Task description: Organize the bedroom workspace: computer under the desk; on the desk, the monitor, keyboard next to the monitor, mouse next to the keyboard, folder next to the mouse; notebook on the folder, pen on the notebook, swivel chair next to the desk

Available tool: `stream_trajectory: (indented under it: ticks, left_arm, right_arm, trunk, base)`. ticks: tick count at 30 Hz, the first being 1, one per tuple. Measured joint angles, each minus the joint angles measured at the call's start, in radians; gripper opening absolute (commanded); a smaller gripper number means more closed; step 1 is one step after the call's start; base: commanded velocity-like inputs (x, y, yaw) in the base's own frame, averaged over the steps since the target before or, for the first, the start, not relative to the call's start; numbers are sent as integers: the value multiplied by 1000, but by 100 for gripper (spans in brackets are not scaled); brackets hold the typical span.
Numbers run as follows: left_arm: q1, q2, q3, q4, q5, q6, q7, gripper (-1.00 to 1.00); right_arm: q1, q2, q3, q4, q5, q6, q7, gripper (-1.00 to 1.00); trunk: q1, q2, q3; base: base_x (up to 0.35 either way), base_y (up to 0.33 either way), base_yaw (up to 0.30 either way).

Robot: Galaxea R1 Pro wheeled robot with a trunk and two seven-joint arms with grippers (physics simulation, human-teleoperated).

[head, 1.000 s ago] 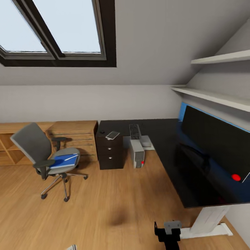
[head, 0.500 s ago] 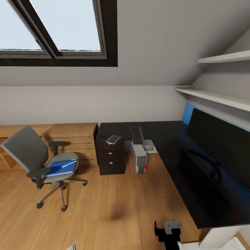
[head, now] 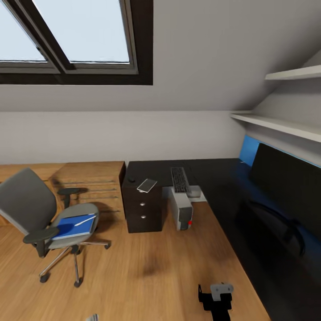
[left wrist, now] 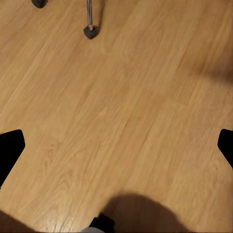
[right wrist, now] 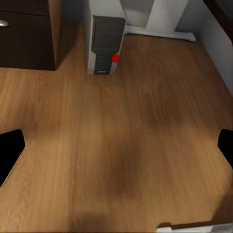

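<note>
At the left edge the swivel chair (head: pixel 40 214) is cut off, the folder (head: pixel 75 226) flat on its seat. At centre, the keyboard (head: pixel 180 179) runs lengthwise away from the camera along the desk (head: pixel 223 187). The monitor (head: pixel 290 187) is cropped at right. Both grippers' fingertips stand wide apart, holding nothing.

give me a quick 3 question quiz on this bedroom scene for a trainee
1. True or false: the folder lies on the seat of the swivel chair.
2. Where does the notebook lie? A) on the floor B) on the desk, above the black drawers C) on the wall shelf
3. Fill in: the computer stands on the floor beside the ____.

Key:
1. True; a thin pale pen lies on it too.
2. B
3. black drawers, below the keyboard.
</note>
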Motion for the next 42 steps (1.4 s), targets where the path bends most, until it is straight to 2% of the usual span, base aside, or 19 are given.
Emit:
stream_trajectory:
  ticks: [10, 15, 19, 21, 24, 42]
  left_arm:
    - [0, 0, 0, 0, 0, 1, 0, 100]
    - [0, -16, 0, 2, -1, -1, -1, 100]
    - [0, -19, 0, 3, -1, -3, -1, 100]
    - [0, -20, -28, 4, 0, -2, 0, 100]
    - [0, -20, -42, 5, 0, -2, 1, 100]
    - [0, -20, -50, 7, 1, 1, 0, 100]
  right_arm:
    - [0, 0, 0, 0, -2, 0, -1, 100]
    - [0, 1, -2, 0, -8, 0, -2, 100]
    - [0, 1, -7, 0, -9, -20, -3, 100]
    - [0, 0, -7, 6, -8, -28, -3, 100]
    - [0, 0, -6, 28, -9, -29, -3, 100]
    - [0, 1, -5, 41, -8, -29, -3, 100]
  trunk:
    - [0, 0, 0]
    - [0, 0, -1]
    - [0, 0, -2]
    - [0, 0, -2]
    - [0, 0, -2]
    - [0, 0, -2]
  base:
    - [318, 165, 38]
    - [304, 30, 82]
    - [290, 2, 7]
    - [326, 0, 1]
    - [329, 0, 0]
    - [296, 19, 0]
